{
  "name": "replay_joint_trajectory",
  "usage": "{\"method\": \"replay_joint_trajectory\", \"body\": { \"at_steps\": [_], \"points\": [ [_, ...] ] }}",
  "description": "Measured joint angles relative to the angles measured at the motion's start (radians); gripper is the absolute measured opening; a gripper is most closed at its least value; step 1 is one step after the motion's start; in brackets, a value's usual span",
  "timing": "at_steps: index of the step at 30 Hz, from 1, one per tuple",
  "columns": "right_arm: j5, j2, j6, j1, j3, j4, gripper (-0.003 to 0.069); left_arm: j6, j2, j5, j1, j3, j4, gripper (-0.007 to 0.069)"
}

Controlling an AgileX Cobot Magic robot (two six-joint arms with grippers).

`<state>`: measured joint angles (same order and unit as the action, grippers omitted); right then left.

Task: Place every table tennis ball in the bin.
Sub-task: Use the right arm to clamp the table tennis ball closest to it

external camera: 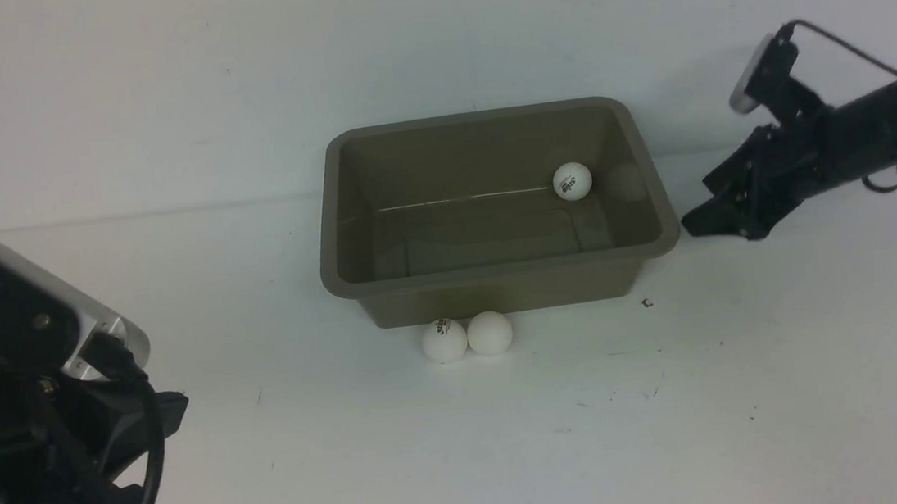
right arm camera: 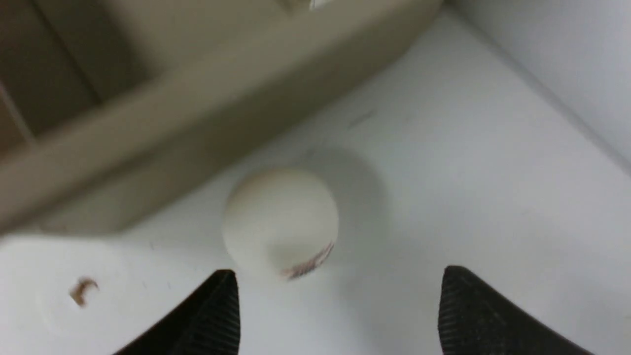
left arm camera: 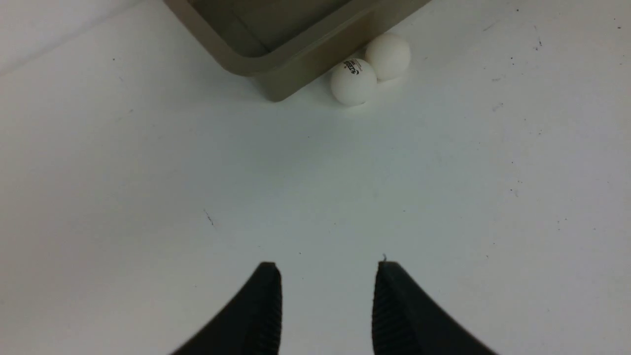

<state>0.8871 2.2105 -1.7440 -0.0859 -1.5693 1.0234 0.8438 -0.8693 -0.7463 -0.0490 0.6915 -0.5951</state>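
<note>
Front view, ball (external camera: 573, 181) in bin (external camera: 504, 272), two touching balls (external camera: 467, 338) outside

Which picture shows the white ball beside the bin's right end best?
The right wrist view: there the smooth white plastic-looking ball looks big, though slightly blurry, outside the grey-brown rectangular bin. The front view doesn't show that ball, and neither does the left wrist view.
</note>
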Motion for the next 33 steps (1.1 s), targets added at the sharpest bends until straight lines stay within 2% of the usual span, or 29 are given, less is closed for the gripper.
{"method": "replay_joint_trajectory", "body": {
  "at_steps": [10, 17, 33],
  "points": [
    [0.054, 0.022, -0.068, 0.000, 0.000, 0.003, 0.0491, 0.000, 0.000, -0.016, 0.000, 0.000, 0.000, 0.0240],
    [0.075, 0.022, -0.108, 0.000, 0.000, 0.080, 0.0491, 0.000, 0.000, -0.017, 0.000, 0.000, 0.000, 0.0240],
    [0.028, 0.040, -0.090, 0.040, 0.000, 0.102, 0.0491, 0.003, 0.000, -0.017, 0.000, 0.000, 0.001, 0.0240]
  ]
}}
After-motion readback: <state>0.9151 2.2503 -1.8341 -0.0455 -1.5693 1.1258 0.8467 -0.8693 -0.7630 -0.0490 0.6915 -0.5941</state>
